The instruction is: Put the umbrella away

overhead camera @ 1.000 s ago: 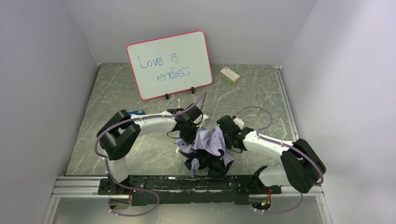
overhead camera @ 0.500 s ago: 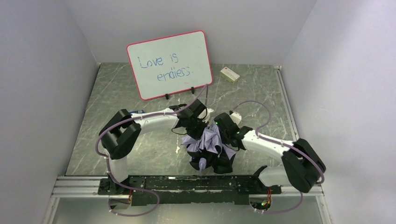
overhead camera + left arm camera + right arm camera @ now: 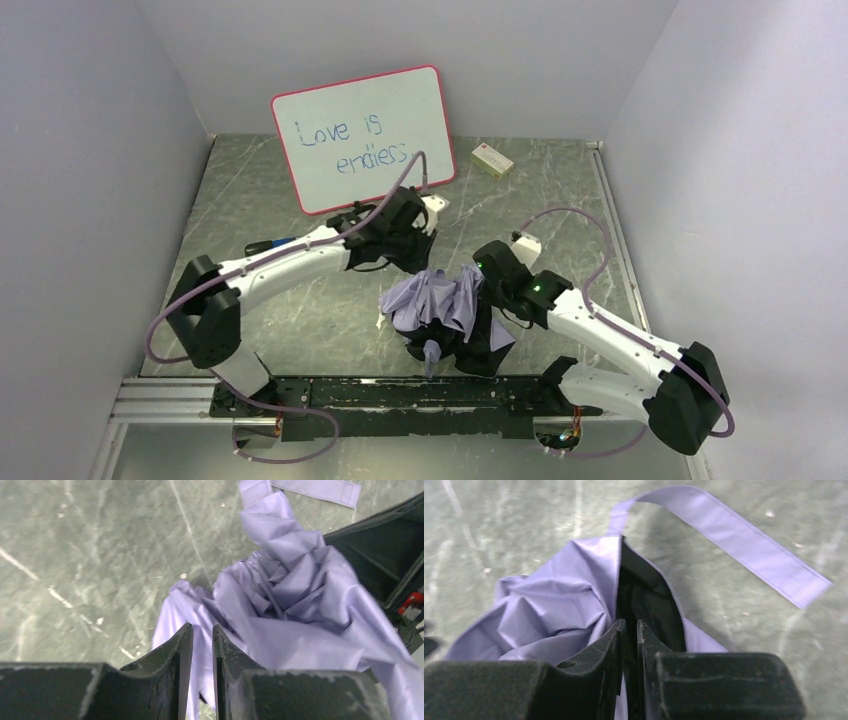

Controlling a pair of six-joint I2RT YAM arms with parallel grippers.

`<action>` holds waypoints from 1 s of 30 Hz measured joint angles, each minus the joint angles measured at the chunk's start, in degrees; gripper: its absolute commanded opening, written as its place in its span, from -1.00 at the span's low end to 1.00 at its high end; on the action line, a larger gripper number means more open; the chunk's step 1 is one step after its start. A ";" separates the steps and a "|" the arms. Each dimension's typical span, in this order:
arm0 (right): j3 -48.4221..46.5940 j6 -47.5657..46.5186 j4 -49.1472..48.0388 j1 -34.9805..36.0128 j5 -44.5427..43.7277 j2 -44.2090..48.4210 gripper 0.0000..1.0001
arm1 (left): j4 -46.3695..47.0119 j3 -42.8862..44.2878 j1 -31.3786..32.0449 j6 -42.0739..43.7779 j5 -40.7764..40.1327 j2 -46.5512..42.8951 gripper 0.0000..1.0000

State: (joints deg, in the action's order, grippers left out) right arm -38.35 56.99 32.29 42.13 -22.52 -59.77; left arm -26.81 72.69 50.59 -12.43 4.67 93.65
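Because gathered rather than furled, sprawls as a crumpled heap: umbrella [image 3: 440,305], near the middle of the table's [image 3: 300,320] near edge, lavender folds over black lining, closure strap [image 3: 734,540] lying loose on the stone. Left gripper [image 3: 202,630] barely parted above the fabric, pinching nothing visible. Right gripper [image 3: 630,625] equally narrow at a fold's edge; cannot tell whether nipping cloth. Probably parted so as to regrip and tighten the bundle before strapping.

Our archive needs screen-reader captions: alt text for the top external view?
A crumpled lavender umbrella lies on a grey marbled table, the left gripper and right gripper at its far side. Behind stand a red-framed whiteboard and a small box.
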 measured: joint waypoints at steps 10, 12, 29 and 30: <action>-4.07 1.01 16.31 0.00 -2.75 -6.58 -0.44 | -2.64 -4.24 -6.58 -1.05 -2.03 -12.55 0.44; -3.93 0.81 17.49 0.00 -1.84 -7.13 -0.43 | -1.95 -4.52 -6.49 -1.75 -0.55 -14.23 0.66; 10.05 2.64 5.73 0.00 12.22 -2.14 -0.38 | 4.24 -8.81 5.33 -9.66 4.63 -4.11 0.94; 10.84 2.86 4.74 -0.02 12.90 -1.90 -0.38 | 4.28 -9.42 5.90 -9.70 3.69 -3.50 0.94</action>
State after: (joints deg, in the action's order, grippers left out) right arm -27.51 59.86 37.04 42.11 -9.63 -61.67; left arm -22.52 63.26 56.49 -22.13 8.36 90.15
